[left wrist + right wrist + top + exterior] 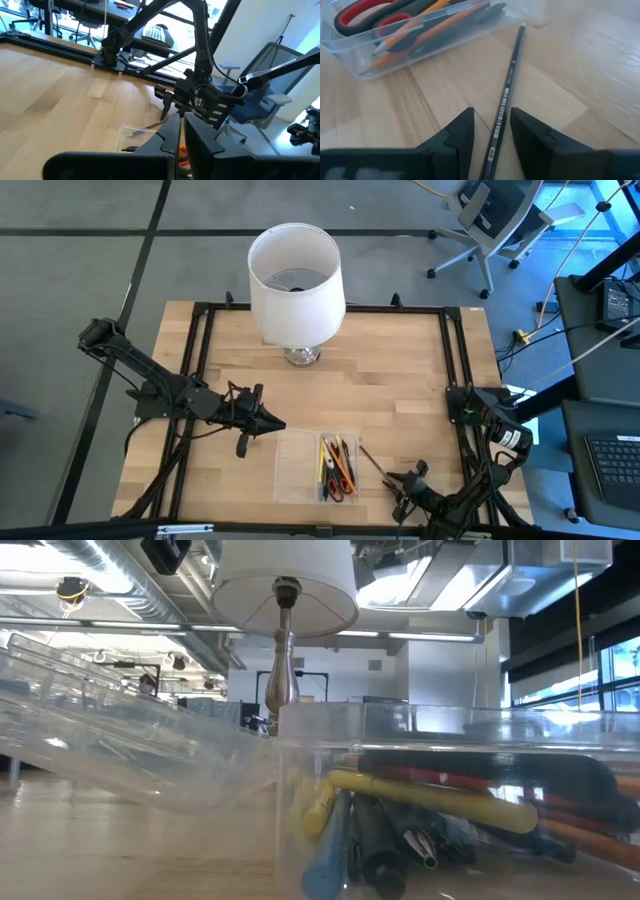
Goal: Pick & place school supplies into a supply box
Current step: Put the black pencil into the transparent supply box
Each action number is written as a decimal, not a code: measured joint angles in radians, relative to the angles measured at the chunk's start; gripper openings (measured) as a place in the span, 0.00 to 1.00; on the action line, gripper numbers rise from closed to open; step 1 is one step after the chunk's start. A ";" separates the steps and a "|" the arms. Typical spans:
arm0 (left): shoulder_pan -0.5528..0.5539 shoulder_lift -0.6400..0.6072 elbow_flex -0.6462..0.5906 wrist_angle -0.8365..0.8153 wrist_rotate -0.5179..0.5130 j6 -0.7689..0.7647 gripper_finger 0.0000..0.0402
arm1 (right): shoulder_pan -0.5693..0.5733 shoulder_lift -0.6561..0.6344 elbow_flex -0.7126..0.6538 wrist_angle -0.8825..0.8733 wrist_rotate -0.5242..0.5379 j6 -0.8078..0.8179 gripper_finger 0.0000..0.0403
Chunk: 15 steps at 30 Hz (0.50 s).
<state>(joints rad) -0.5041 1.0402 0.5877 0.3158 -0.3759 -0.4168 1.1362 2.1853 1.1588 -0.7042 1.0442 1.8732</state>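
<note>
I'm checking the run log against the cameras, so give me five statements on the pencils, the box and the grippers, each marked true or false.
1. A black pencil lies on the table outside the supply box. True.
2. The right gripper is open, with that pencil between its fingers. True.
3. The red-handled scissors lie on the bare table. False: they are inside the box.
4. The lamp lies tipped over on its side. False: it stands upright at the table's far edge.
5. The left gripper holds a pen. False: it is shut on nothing, beside the box.
</note>
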 joint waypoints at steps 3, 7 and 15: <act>0.000 0.000 0.000 0.000 0.001 0.001 0.04 | -0.001 0.001 0.006 -0.001 -0.003 0.000 0.33; 0.000 0.000 0.000 -0.002 0.001 0.026 0.04 | -0.001 0.001 0.007 0.001 -0.003 0.000 0.33; 0.000 0.000 0.000 -0.002 0.001 0.082 0.04 | -0.002 -0.001 0.000 0.003 -0.029 0.000 0.33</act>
<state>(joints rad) -0.5041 1.0405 0.5880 0.3142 -0.3748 -0.3352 1.1343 2.1845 1.1592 -0.7010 1.0149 1.8729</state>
